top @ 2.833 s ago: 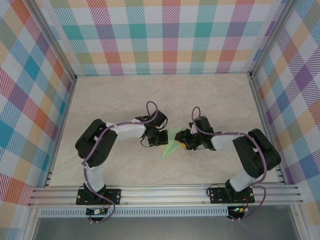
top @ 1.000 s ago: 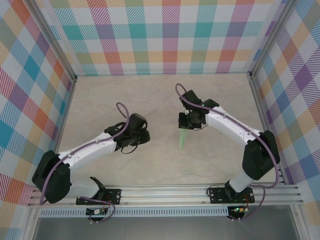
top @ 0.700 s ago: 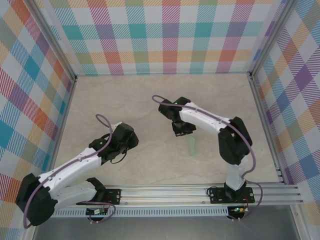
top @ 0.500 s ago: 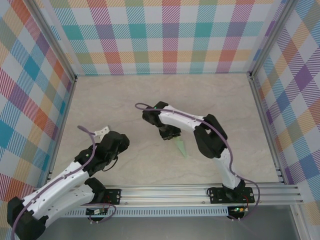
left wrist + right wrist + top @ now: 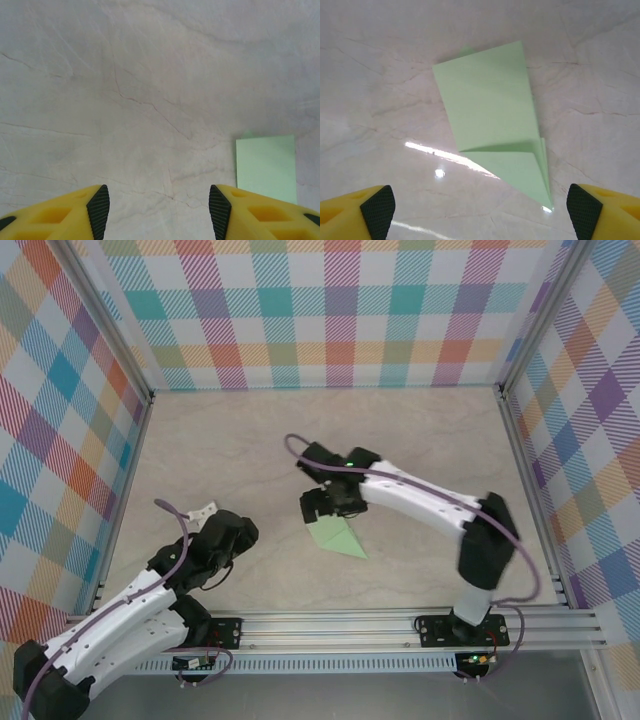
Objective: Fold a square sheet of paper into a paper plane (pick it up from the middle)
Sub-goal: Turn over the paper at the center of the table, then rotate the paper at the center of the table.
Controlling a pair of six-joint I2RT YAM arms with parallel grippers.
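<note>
And there it goes: your right gripper (image 5: 480, 205) lets go. A second ago it was pinched on the paper plane (image 5: 337, 536), which hung point-down below the fingers. Now the jaws stand wide apart with nothing between them, and the plane lies flat on the table (image 5: 220, 440), just beside and a little nearer than the gripper in the overhead view.

From the right wrist you look straight down on it (image 5: 490, 115): pale green, one broad flap up top, narrowing to a point at the lower right, with a crease running across (it seems to be resting on its side, folded layers stacked).

Your left gripper (image 5: 157, 210) has pulled back toward the near left of the table. Its jaws are apart and empty, and it catches just the edge of the plane (image 5: 266, 167) off to its right, well apart from the fingers.

What that tells you: neither arm holds the paper, so the folding looks finished and this reads as the put-down. If the shape satisfies you, both arms can back away.
</note>
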